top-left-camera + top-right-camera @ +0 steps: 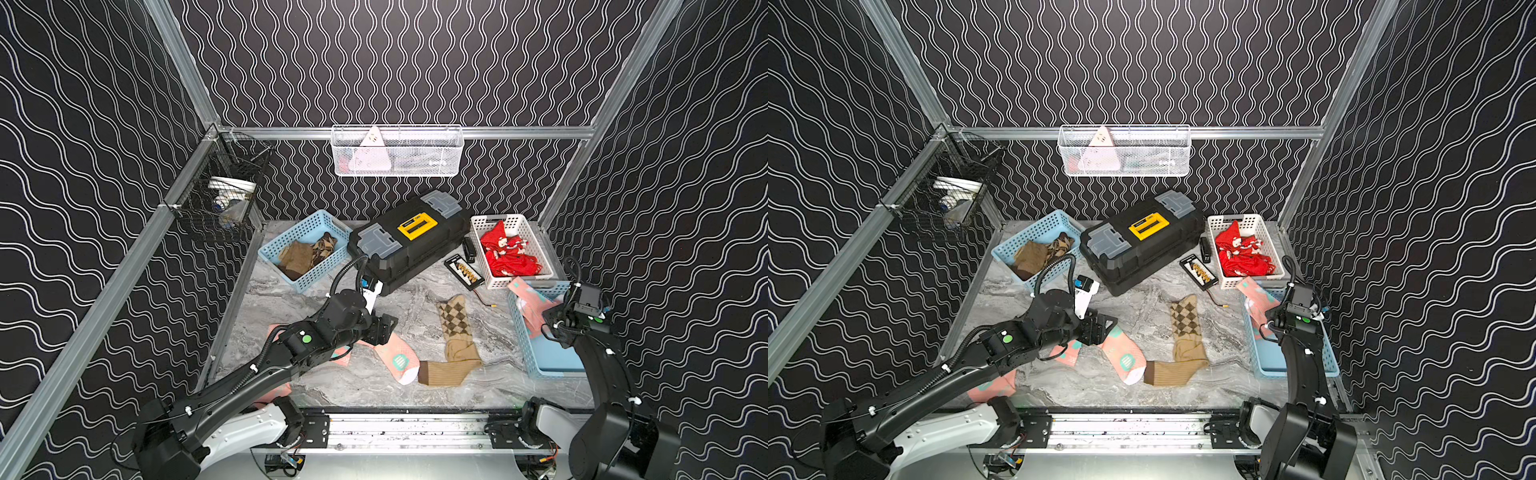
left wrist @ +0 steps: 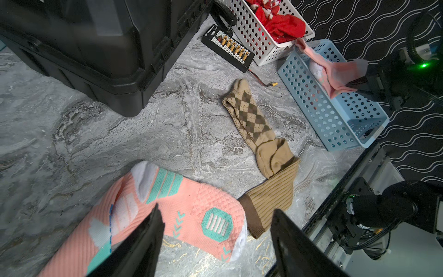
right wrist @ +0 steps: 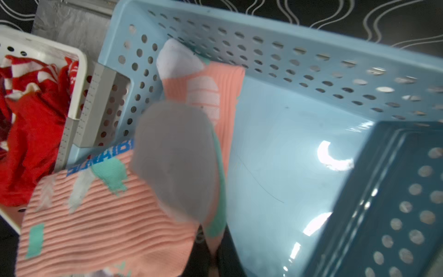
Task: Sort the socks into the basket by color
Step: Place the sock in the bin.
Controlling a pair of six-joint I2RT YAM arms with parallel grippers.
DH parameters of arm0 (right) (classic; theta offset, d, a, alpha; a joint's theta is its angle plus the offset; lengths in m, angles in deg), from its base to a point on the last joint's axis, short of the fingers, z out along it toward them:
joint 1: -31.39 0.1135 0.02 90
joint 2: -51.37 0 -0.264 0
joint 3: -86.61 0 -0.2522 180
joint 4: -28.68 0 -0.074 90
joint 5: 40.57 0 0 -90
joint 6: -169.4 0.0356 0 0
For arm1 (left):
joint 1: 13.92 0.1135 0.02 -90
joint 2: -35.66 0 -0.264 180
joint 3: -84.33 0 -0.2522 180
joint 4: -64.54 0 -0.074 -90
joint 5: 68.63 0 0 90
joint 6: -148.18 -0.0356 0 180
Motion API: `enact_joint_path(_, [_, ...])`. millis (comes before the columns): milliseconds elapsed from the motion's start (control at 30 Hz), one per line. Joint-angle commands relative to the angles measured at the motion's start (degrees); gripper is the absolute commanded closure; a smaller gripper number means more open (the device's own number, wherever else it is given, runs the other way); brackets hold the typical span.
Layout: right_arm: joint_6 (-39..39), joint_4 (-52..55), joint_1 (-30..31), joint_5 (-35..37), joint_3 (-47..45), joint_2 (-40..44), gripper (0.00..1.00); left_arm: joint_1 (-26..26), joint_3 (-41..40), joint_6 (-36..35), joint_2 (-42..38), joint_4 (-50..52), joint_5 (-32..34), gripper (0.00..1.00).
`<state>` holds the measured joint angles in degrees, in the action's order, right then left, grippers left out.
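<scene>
Currently the left hand (image 2: pixel 215 209) hangs released, its two black fingers (image 2: pixel 148 239) spread above a pink sock (image 2: pixel 191 215) that lies flat on the grey worktop (image 2: pixel 96 144). It looks lined up to pick that sock up. The right hand (image 1: pixel 547 329) is clenched on another pink sock (image 1: pixel 530 299), holding it over the blue basket (image 1: pixel 523 340) at the right edge. Letting go there should drop it with its own colour. Part of this sock is draped over the basket's far rim.

A tan sock (image 2: pixel 271 199) lies with its ribbed part just beside the flat pink sock's toe, and its argyle part (image 2: pixel 251 120) stretches away beyond it. It lies between the two hands, not yet sorted. At far right a white basket (image 1: pixel 478 249) holds red socks (image 1: pixel 511 257). At far left a second blue basket (image 1: pixel 280 272) holds brown socks (image 1: pixel 299 257). A black toolbox (image 1: pixel 407 245) stands between them.

Only the left wrist view shows the spread fingers; in both top views the wrist covers them. Only the right wrist view shows the right basket's visible floor bare but for another pink sock, and blue lettering on the held sock. Only the top views show the brown-sock basket and a further pink sock (image 1: pixel 992 388) at the near left edge, partly under the left arm.
</scene>
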<state>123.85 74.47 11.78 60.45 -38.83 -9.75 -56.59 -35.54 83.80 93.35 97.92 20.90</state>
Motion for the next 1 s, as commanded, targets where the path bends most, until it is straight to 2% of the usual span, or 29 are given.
enact_joint_path(0, [3.1, 4.6, 0.0, 4.3, -0.4, 0.8, 1.0, 0.0, -0.4, -0.4, 0.0, -1.5, -0.4, 0.25])
enact_joint_path(133, [3.3, 6.2, 0.0, 7.3, -1.7, 2.1, 1.0, 0.0, -0.5, 0.0, 0.5, -1.5, -0.5, 0.25])
enact_joint_path(333, [2.5, 5.2, -0.1, 3.6, -1.6, 0.5, 1.0, 0.0, -0.2, 0.9, 1.3, -0.6, -0.5, 0.25])
enact_joint_path(367, [1.7, 4.5, -0.1, 2.2, -1.6, 0.7, 0.89, 0.0, 0.1, 0.9, 1.3, -0.1, -0.2, 0.24])
enact_joint_path(400, [1.1, 4.3, -0.1, 1.3, -1.3, 0.8, 0.74, 0.0, 0.2, 1.0, 1.5, 0.5, 0.0, 0.23])
enact_joint_path(467, [0.5, 4.8, 0.0, 0.3, -0.6, 1.3, 0.34, -0.1, 0.4, 1.5, 1.8, 1.5, 0.5, 0.21])
enact_joint_path(500, [0.3, 5.1, 0.0, 0.0, -0.3, 1.6, 0.18, 0.0, 0.4, 1.9, 2.0, 1.9, 0.6, 0.21])
enact_joint_path(567, [-0.1, 6.3, 0.1, -0.3, 0.8, 2.6, 0.0, 0.0, 0.8, 2.7, 3.0, 3.1, 1.0, 0.18])
enact_joint_path(700, [-1.5, 7.4, 1.6, -0.6, 3.5, 5.9, 0.0, 0.0, 1.2, 4.8, 5.0, 5.5, 2.8, 0.13])
enact_joint_path(967, [-5.4, 8.7, 8.5, -3.1, 9.8, 7.5, 0.0, -0.1, 2.1, 9.1, 10.6, 9.2, 7.5, 0.12])
